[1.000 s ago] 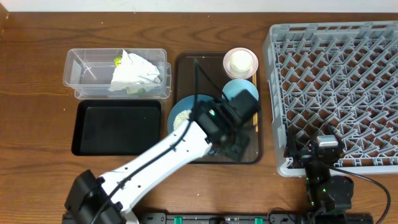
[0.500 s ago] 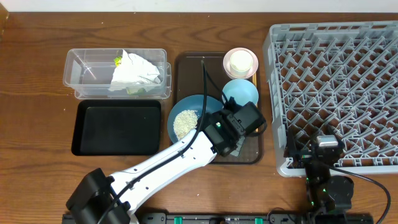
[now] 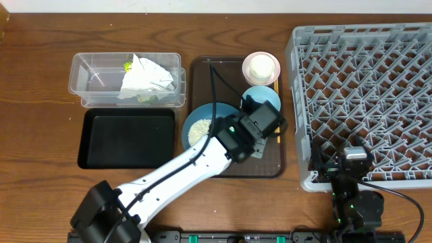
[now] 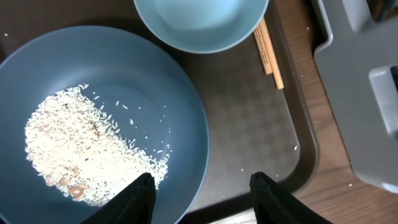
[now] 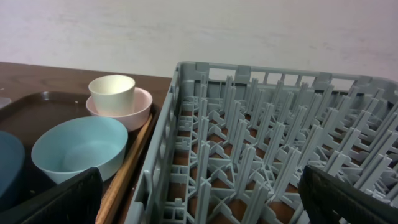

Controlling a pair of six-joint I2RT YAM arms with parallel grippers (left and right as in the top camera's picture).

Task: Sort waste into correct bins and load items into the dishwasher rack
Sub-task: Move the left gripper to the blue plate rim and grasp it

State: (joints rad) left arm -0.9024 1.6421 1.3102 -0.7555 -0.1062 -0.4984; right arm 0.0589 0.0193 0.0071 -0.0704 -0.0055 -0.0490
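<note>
The wide blue plate-bowl (image 4: 143, 81) holds the heap of rice (image 4: 81, 149) on the brown serving tray (image 4: 249, 118). My left gripper (image 4: 202, 194) is open and empty, and hovers over the plate-bowl's right rim, one finger over the rice side and one over the tray floor. In the overhead view it (image 3: 255, 129) partly covers the light-blue bowl (image 3: 264, 96). Chopsticks (image 4: 268, 46) lie beside that bowl (image 4: 199, 22). The white cup (image 5: 112, 93) stands in the pinkish bowl (image 5: 127, 113). The napkin (image 3: 145, 79) and wrapper (image 3: 127, 65) lie in the clear tub (image 3: 91, 81). My right gripper (image 5: 199, 205) is open at the grey rack's (image 5: 267, 149) front left corner.
The shallow black tray (image 3: 126, 138) lies in front of the clear tub. The rack (image 3: 364, 94) fills the right side, its corner (image 4: 364, 93) close to the brown tray's right edge. Bare wood shows at the far left and the front.
My left gripper swung over the right part of the brown tray, back towards the light-blue bowl. It stays open. The right arm has not moved.
</note>
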